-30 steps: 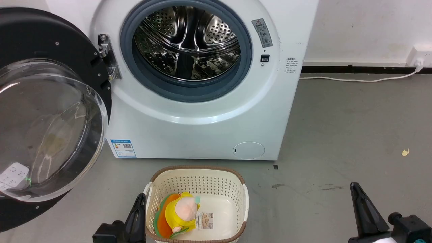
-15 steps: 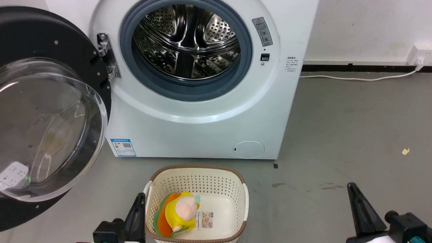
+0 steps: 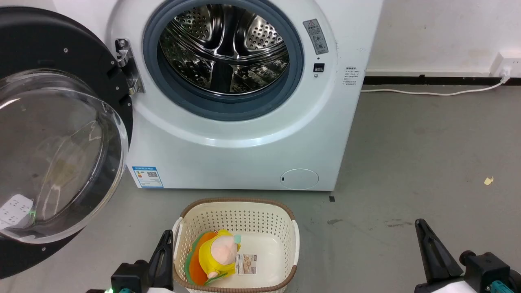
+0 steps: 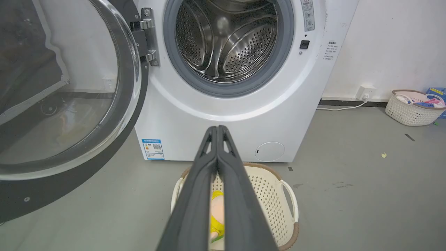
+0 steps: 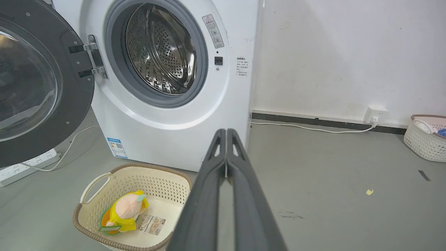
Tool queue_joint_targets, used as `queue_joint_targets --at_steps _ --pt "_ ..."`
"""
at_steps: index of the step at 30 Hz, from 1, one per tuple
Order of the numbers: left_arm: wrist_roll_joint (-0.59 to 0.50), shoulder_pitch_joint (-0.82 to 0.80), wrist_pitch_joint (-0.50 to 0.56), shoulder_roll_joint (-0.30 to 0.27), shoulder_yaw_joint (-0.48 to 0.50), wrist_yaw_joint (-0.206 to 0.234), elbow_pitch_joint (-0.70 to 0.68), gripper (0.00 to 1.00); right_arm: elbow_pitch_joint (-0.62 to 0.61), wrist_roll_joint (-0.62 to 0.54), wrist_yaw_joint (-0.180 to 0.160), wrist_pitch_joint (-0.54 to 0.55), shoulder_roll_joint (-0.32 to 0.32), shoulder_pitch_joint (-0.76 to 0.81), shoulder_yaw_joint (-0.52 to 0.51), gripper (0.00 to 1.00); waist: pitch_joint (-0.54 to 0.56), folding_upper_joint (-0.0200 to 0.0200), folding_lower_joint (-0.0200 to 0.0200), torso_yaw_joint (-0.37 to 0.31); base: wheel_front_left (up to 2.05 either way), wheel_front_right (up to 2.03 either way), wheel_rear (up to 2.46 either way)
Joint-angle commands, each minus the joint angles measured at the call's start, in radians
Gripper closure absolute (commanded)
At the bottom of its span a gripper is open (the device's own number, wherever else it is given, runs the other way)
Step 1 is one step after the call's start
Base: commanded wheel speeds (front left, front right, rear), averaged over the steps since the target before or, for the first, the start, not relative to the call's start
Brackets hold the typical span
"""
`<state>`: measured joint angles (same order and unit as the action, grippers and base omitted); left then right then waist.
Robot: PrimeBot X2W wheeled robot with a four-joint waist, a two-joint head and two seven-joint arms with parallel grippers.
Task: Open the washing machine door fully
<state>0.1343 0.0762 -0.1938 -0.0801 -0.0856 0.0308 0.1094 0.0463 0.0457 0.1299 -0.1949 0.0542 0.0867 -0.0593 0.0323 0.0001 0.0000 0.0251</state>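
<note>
Washing machine door (image 3: 57,138) stands swung wide on its hinge (image 3: 129,67), out to the left of the washing machine (image 3: 244,150), inner face and bulging glass bowl turned toward the robot. The black rim runs off the left edge of the head view, so the far edge and its tab can't be made out. Mouth of the steel drum (image 3: 224,49) is fully exposed, the grey rubber ring (image 3: 228,112) unobstructed. Left pincer (image 4: 217,129) is clenched on nothing, fingers pressed together, low and just beside the left handle of the cream basket (image 3: 236,202), which sits on the floor just before the machine with a yellow plush toy (image 3: 217,254) in it. Right pincer (image 5: 226,131) is likewise clenched and empty, low at the right over bare floor, well apart from the machine. Neither touches the door. Judgement: the opening step looks at or very near its end, since the door appears well past square to the machine's front. Whether the hinge has travel left cannot be told from here. If it does, the next move falls to the left arm: lift clear of the basket, reach out left to the glossy rim, and nudge it further back with the closed fingers. Gently, since glass and hinge likely won't take a hard shove. If the door is at its stop, nothing remains but to hold both arms clear.
</note>
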Motion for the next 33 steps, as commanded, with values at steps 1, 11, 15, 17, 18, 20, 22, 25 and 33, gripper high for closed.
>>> queue_joint_targets --at_steps 1,11,15,17,18,20,22,25,33 --pt "-0.008 -0.016 0.004 0.001 0.002 -0.005 -0.005 1.0 -0.008 -0.005 0.0 0.004 -0.001 -0.014 0.001 1.0 0.0 -0.0001 0.0 0.0 0.0 0.0 0.0" --pt "-0.021 -0.023 0.024 0.004 0.011 -0.008 -0.017 1.0 -0.012 -0.01 0.0 0.025 -0.001 -0.022 0.008 1.0 -0.004 -0.0001 0.0 -0.003 0.0 0.0 0.0" --pt "-0.027 -0.025 0.032 0.005 0.015 -0.009 -0.021 1.0 -0.014 -0.012 0.0 0.033 -0.001 -0.025 0.01 1.0 -0.005 -0.0001 0.0 -0.004 0.0 0.0 0.0" --pt "-0.03 -0.027 0.036 0.006 0.016 -0.009 -0.023 1.0 -0.015 -0.012 0.0 0.037 -0.002 -0.026 0.011 1.0 -0.006 -0.0001 0.0 -0.004 0.0 0.0 0.0" --pt "-0.034 -0.029 0.043 0.007 0.019 -0.01 -0.027 1.0 -0.016 -0.014 0.0 0.043 -0.002 -0.029 0.013 1.0 -0.007 -0.0001 0.0 -0.005 0.0 0.0 0.0" --pt "-0.036 -0.03 0.047 0.007 0.021 -0.011 -0.029 1.0 -0.017 -0.015 0.0 0.047 -0.002 -0.03 0.015 1.0 -0.007 -0.0001 0.0 -0.006 0.0 0.0 0.0" --pt "-0.039 -0.031 0.051 0.008 0.023 -0.011 -0.031 1.0 -0.017 -0.015 0.0 0.051 -0.002 -0.032 0.016 1.0 -0.008 -0.0001 0.0 -0.006 0.0 0.0 0.0" --pt "-0.043 -0.033 0.057 0.009 0.025 -0.012 -0.035 1.0 -0.019 -0.017 0.0 0.057 -0.002 -0.034 0.018 1.0 -0.009 -0.0001 0.0 -0.007 0.0 0.0 0.0" --pt "-0.054 -0.038 0.073 0.011 0.033 -0.014 -0.043 1.0 -0.022 -0.02 0.0 0.074 -0.002 -0.04 0.023 1.0 -0.012 -0.0001 0.0 -0.009 0.0 0.0 0.0"
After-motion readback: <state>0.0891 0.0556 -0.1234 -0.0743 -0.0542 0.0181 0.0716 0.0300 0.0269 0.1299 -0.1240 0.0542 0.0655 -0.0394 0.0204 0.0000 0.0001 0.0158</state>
